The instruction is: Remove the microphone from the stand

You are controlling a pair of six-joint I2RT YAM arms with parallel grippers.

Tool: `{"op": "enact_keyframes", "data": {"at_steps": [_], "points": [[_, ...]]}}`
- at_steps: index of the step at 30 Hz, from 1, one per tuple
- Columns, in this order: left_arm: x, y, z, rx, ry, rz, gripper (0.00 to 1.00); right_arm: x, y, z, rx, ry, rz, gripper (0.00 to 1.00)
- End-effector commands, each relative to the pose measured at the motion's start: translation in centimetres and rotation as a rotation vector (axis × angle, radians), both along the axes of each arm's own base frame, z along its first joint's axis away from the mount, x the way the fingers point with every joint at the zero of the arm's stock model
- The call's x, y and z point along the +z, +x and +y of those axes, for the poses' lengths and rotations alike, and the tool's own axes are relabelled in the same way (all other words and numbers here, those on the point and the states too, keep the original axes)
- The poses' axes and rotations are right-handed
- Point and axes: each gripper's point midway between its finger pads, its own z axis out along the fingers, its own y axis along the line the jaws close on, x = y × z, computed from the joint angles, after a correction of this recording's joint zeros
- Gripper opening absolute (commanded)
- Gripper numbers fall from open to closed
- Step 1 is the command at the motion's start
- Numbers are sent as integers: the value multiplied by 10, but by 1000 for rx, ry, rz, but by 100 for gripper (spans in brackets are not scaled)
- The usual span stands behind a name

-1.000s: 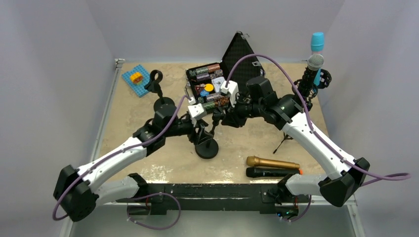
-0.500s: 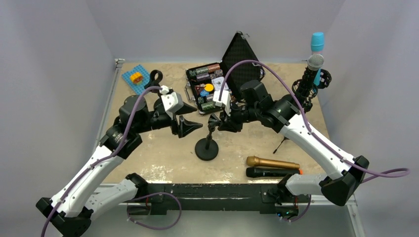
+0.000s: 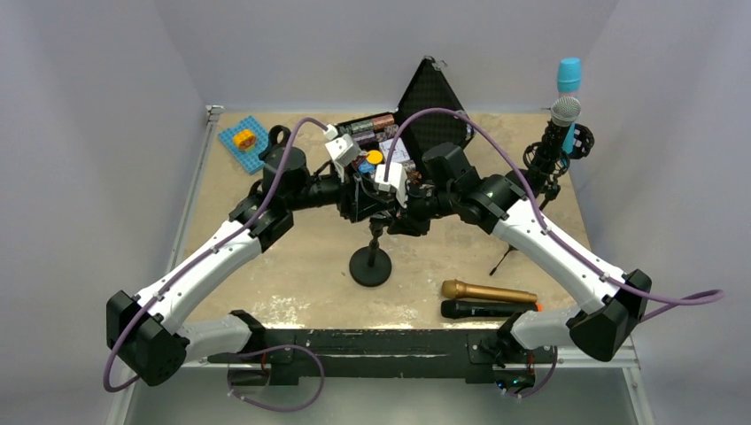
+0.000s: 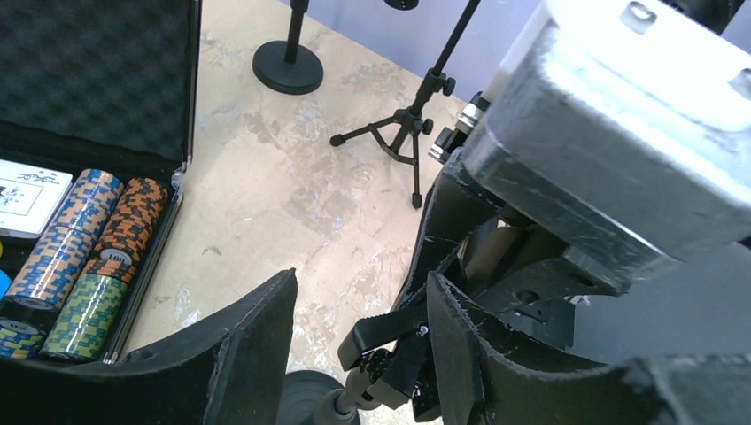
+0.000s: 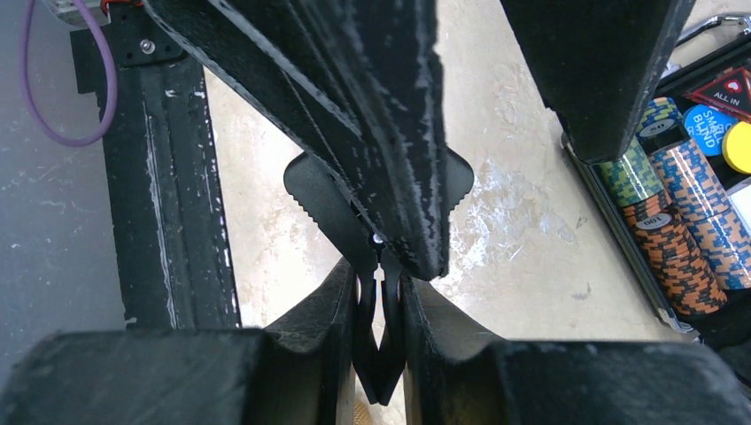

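Observation:
A black round-based stand (image 3: 370, 266) rises mid-table with a spring clip (image 5: 312, 193) at its top, and no microphone sits in that clip. My right gripper (image 5: 379, 345) is shut on the clip's two jaws, pinching them together. My left gripper (image 4: 363, 345) is open, its fingers near the clip's handles and closed on nothing. From above, the two grippers meet over this stand, the left gripper (image 3: 361, 202) just behind the right gripper (image 3: 387, 221). A silver-headed microphone (image 3: 564, 112) stands upright in a stand at the back right, away from both grippers.
A gold microphone (image 3: 489, 291) and a black microphone (image 3: 489, 309) lie near the front edge. An open case of poker chips (image 3: 372, 142) sits at the back centre, a blue plate (image 3: 245, 142) at the back left. A blue-headed microphone (image 3: 568, 74) and a tripod stand (image 4: 412, 133) are at the right.
My left arm swung in from the left and brought its open gripper over the clip. The right gripper stayed shut on the clip's jaws.

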Motion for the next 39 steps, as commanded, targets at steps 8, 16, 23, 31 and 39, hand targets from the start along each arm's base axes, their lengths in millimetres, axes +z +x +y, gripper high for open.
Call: {"op": "enact_keyframes", "data": {"at_steps": [8, 16, 23, 31, 39], "points": [[-41, -12, 12, 16, 59, 59, 56, 7, 3, 2, -13, 18, -31, 0], [-82, -14, 19, 30, 123, 92, 54, -11, 5, 3, -9, -13, -10, 0], [-108, -28, 29, 21, 161, 117, 55, -23, 3, 6, -15, -22, 22, 0], [-65, -59, 33, -172, 143, -124, 68, 17, -8, 1, 38, 21, -37, 74], [-46, -75, 31, -428, 227, -352, 76, 66, -32, -27, -4, 88, -20, 86]]}}
